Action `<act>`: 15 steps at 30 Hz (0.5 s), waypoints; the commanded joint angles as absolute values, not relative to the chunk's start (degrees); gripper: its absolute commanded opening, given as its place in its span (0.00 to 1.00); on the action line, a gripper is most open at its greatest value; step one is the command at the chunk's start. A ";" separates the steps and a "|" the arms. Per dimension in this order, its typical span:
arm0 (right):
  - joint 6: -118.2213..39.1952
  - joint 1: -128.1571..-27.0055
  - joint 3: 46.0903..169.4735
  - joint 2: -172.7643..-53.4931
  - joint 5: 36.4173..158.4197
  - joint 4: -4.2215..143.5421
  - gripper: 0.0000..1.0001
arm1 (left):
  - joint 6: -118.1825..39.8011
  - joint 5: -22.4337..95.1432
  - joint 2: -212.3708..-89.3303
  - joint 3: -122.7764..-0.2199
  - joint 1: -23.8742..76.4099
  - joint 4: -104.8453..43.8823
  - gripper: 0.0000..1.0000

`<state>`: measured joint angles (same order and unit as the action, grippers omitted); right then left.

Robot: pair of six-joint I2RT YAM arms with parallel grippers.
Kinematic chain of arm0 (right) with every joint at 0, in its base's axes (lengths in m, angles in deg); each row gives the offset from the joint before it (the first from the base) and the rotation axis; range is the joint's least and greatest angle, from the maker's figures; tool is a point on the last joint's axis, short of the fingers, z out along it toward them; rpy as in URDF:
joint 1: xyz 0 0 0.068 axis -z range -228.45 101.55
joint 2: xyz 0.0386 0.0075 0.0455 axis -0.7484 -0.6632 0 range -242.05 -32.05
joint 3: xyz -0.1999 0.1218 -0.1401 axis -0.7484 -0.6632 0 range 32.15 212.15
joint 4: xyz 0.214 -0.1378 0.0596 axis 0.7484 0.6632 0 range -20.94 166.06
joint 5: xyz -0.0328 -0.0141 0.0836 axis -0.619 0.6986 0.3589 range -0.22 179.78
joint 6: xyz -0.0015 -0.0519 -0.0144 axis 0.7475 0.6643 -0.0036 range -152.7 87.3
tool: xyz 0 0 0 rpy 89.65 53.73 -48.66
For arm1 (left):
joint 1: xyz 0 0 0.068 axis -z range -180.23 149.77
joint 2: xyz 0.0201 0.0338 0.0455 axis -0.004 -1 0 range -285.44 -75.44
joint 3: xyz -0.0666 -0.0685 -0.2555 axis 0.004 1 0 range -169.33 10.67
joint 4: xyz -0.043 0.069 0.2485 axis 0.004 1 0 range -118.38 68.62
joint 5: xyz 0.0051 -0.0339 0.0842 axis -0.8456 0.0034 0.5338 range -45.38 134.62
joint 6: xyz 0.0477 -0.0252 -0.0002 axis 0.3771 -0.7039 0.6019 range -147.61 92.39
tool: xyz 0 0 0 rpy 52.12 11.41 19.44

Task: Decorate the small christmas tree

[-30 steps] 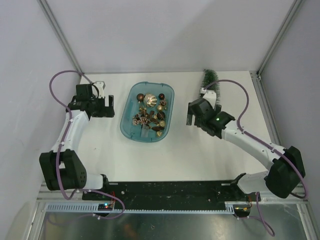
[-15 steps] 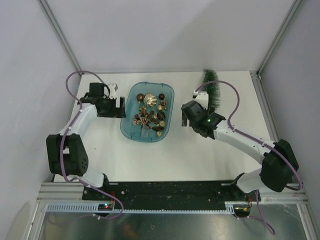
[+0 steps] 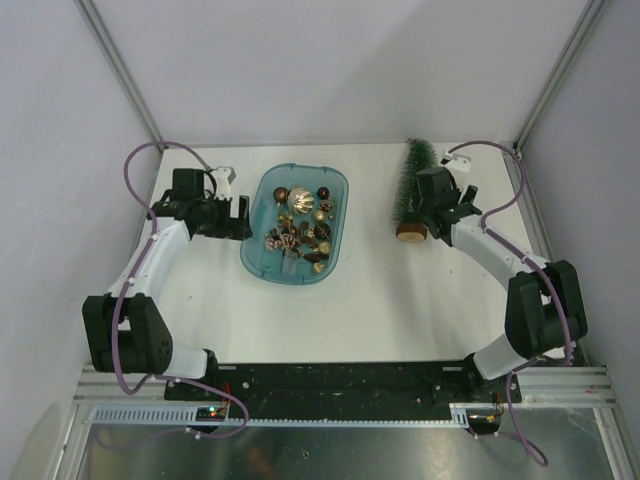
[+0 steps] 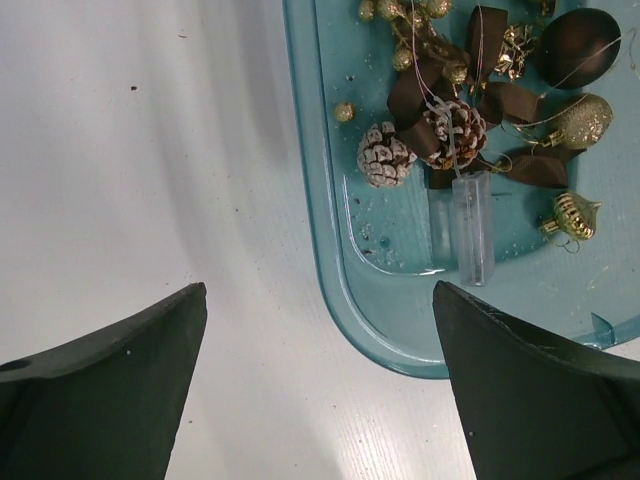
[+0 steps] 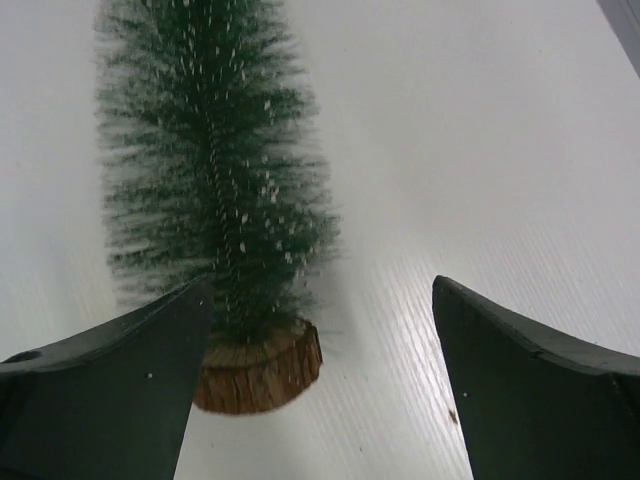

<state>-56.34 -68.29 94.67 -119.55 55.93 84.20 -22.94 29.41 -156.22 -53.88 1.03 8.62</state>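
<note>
White table (image 3: 380,290) inside grey walls (image 3: 330,70); your tree (image 3: 415,185) is at the far right, well apart from the teal tray (image 3: 255,250); only the left wrist view resolves a frosted pinecone (image 4: 385,158) and clear tube (image 4: 472,228); only the right shows bark on the base (image 5: 262,370); left hand (image 4: 320,290) and right hand (image 5: 320,290) both gape, empty.

the tree (image 5: 215,190) is dark green flecked with white, on a brown, bark-edged wooden base (image 5: 265,375). the tray (image 4: 335,230) is see-through teal, with glittery gold baubles (image 4: 582,120), a dark brown ball (image 4: 578,45) and a brown pinecone (image 4: 385,158) tipped white. the table (image 4: 150,150) is white, the cables (image 3: 128,168) purple.
</note>
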 commanded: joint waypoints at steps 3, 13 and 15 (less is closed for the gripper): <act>-53.11 -63.40 96.73 -121.94 60.07 69.36 0.93 | -21.12 29.38 -154.11 -53.16 1.00 10.79 1.00; -53.42 -59.23 98.76 -132.50 74.02 59.72 0.82 | -21.64 29.67 -155.23 -53.42 1.00 11.54 1.00; -53.68 -59.13 98.94 -134.13 76.54 58.29 0.80 | -21.53 29.96 -155.31 -53.34 0.95 11.53 1.00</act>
